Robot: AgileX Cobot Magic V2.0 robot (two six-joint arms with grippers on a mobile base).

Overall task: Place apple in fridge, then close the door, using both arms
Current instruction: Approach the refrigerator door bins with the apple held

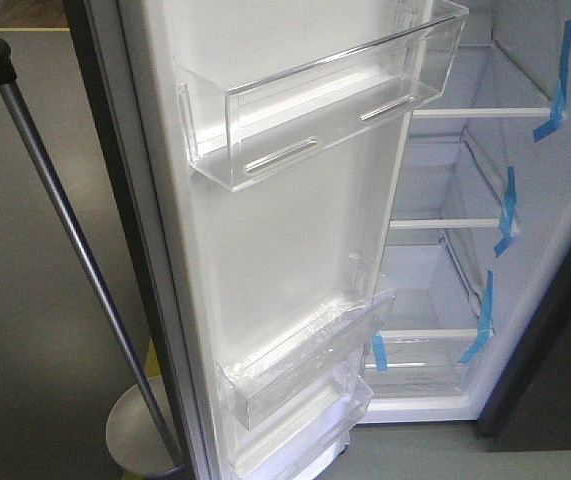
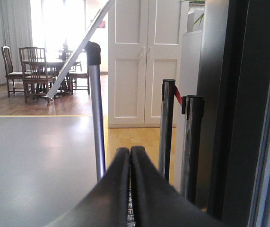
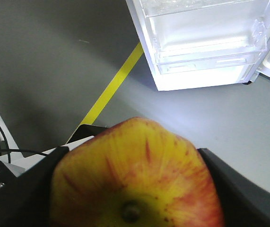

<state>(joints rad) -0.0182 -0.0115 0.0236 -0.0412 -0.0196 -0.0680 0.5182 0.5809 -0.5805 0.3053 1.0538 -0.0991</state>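
Exterior front-facing view: door (image 1: 285, 260) wide open; fridge (image 1: 435, 290) shelves (image 1: 475, 112) hold no apple.
Left wrist view: left gripper (image 2: 129, 158) fingers pressed together, empty, beside dark panel, likely door's outside.
Right wrist view: right gripper (image 3: 135, 156) clamped on apple (image 3: 139, 184), above floor (image 3: 54, 56), short of fridge.
Judged: apple in grasp; placing and door closing not yet done.

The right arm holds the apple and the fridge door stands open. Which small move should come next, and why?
Probably move the right gripper forward toward the shelves of the fridge: its fingers grip the apple above the floor, outside the fridge, and the door is wide open.
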